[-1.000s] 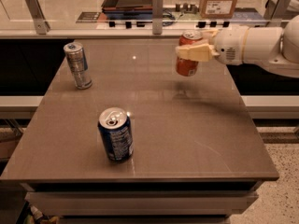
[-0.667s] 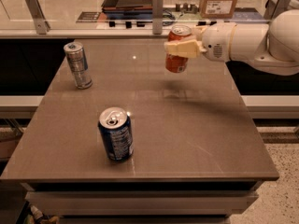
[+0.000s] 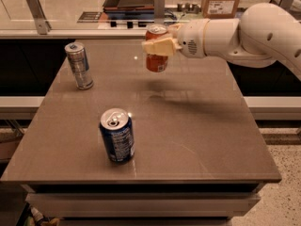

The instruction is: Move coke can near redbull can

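Transport is the step in hand: the gripper [image 3: 159,46] grasps the coke can [image 3: 156,63] and holds it above the far middle of the table [image 3: 197,135]. Next, it likely must carry the can across and lower it upright beside the redbull can [image 3: 79,66] without knocking it.

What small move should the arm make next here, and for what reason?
Probably shift the tool, shut on the red-orange coke can with white lettering, sideways toward the slim silver-grey redbull can. The coke can hangs above the far middle of the brown table, well apart from the redbull can standing at its left side in the picture.
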{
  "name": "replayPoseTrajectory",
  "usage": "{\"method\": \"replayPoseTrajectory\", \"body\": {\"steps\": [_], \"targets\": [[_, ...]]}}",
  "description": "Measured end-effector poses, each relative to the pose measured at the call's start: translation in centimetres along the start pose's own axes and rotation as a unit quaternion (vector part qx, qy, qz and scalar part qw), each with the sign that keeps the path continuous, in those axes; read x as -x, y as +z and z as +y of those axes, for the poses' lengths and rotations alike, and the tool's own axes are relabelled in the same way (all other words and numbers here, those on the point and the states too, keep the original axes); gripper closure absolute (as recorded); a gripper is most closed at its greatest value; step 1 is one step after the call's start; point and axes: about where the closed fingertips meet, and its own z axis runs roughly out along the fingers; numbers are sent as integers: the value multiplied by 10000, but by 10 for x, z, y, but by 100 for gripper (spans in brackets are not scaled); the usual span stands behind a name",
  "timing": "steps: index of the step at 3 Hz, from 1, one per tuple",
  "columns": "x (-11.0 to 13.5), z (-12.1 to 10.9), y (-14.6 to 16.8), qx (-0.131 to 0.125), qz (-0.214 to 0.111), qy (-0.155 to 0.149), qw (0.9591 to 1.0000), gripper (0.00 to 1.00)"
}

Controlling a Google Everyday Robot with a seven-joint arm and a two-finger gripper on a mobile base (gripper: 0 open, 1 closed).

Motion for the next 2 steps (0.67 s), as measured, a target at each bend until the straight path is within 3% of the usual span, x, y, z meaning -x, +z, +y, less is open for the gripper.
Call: {"method": "replayPoseTrajectory", "body": {"steps": [2], "targets": [[2,32,37,232,10,-163,9996,100]]}}
